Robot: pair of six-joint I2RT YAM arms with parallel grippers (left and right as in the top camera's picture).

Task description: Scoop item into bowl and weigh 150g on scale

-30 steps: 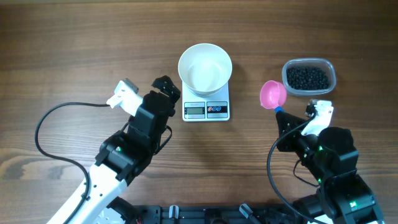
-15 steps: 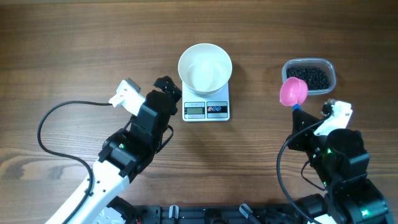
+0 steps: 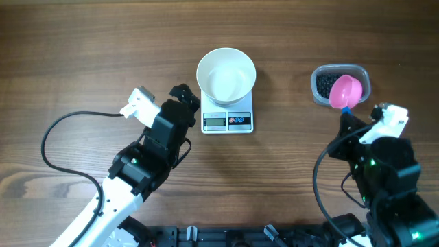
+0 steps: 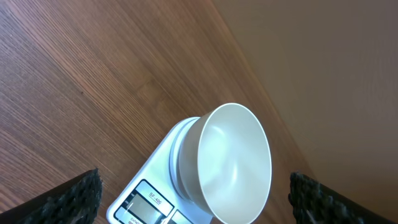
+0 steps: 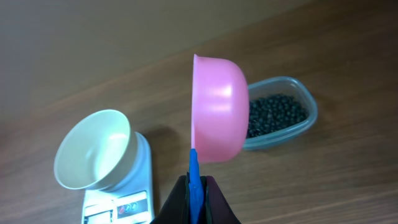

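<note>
White bowl (image 3: 226, 74) atop scale (image 3: 227, 121), black beads (image 5: 277, 112) well apart

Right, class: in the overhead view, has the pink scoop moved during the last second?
Yes. The pink scoop has travelled right, away from the scale, and is now over the clear tub instead of left of it.

Showing plain white on the bowl (image 3: 226, 74) and on the scale (image 3: 248, 103), pairing that with a grey display (image 3: 214, 122) and small red and blue buttons (image 3: 239, 121). Glowing bright pink across the scoop (image 3: 345, 90), turning blue along its handle (image 5: 194, 171). Reading as deep black throughout the item (image 3: 324, 84), showing through a clear, colourless tub (image 3: 319, 98). Running warm brown over the table (image 3: 82, 55), streaking with darker wood grain.
</note>
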